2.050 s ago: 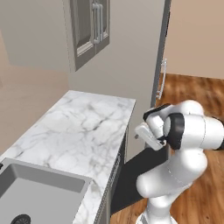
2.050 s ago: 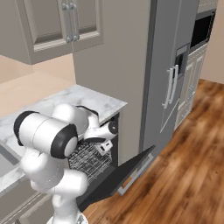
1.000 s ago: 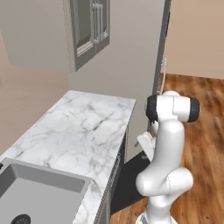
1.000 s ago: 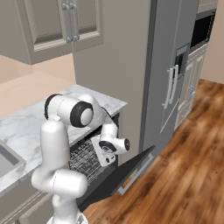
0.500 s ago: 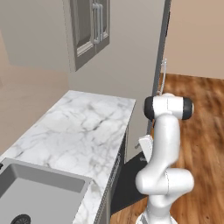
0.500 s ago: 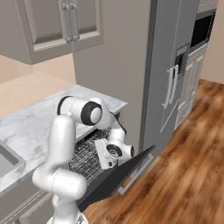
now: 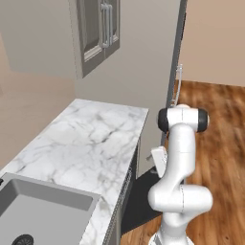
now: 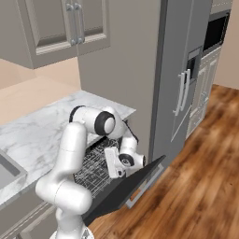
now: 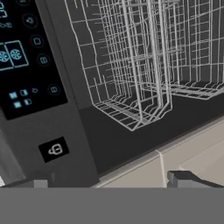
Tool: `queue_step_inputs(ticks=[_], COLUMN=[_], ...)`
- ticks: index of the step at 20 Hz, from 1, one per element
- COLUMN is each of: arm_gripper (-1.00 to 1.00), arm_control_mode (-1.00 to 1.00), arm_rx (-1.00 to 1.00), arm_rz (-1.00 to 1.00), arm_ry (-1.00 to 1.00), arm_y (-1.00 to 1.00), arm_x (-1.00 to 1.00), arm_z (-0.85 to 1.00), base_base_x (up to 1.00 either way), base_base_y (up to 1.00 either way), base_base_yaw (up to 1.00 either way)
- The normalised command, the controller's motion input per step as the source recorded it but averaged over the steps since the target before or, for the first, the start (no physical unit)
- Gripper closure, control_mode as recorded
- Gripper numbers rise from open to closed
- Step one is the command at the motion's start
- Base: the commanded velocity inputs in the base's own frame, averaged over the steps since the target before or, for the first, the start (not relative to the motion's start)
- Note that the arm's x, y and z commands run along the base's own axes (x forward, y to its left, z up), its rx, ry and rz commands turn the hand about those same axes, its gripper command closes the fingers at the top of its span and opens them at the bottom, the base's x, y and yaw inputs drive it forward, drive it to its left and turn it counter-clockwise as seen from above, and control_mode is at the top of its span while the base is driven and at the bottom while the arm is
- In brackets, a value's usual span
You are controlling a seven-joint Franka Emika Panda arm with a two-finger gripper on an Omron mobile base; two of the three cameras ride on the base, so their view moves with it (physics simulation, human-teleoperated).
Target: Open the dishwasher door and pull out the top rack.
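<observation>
Left base view: dishwasher door [image 7: 141,198] sits low centre, swung down, a dark slab jutting from under the marble counter [image 7: 91,143].

Right base view, left to right: wire racks inside the cavity at centre-left, then the gripper [image 8: 113,163] at frame centre just above the door's inner face, then the door [image 8: 128,186] sloping to lower right, not fully flat.

Hand view: control strip at upper left, top rack [image 9: 148,65] filling upper right, thin silver wire grid.

Claw state: open and empty, tips wide apart.

Judgement: rack is light and stiff, and likely slides on rails. Thin wires are slippery, so pinch the front rim wire near its middle and pull straight out. The door is rigid and hinged at its bottom edge.
</observation>
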Motion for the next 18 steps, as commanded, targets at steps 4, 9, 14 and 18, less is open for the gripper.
queue_step_inputs(ticks=[4, 9, 14, 18], arm_gripper=[-1.0, -1.0, -1.0, -1.0], arm_control_mode=[-1.0, -1.0, -1.0, -1.0], arm_rx=[0.01, 0.0, 0.0, 0.0], arm_rz=[0.01, 0.0, 0.0, 0.0], arm_ry=[0.0, 0.0, 0.0, -0.01], arm_y=[0.15, 0.26, 0.21, 0.2], arm_x=[0.27, 0.25, 0.23, 0.24], arm_z=[-0.18, -0.24, -0.24, -0.21], base_base_x=[0.0, 0.0, 0.0, 0.0], base_base_y=[0.0, 0.0, 0.0, 0.0], base_base_yaw=[0.0, 0.0, 0.0, 0.0])
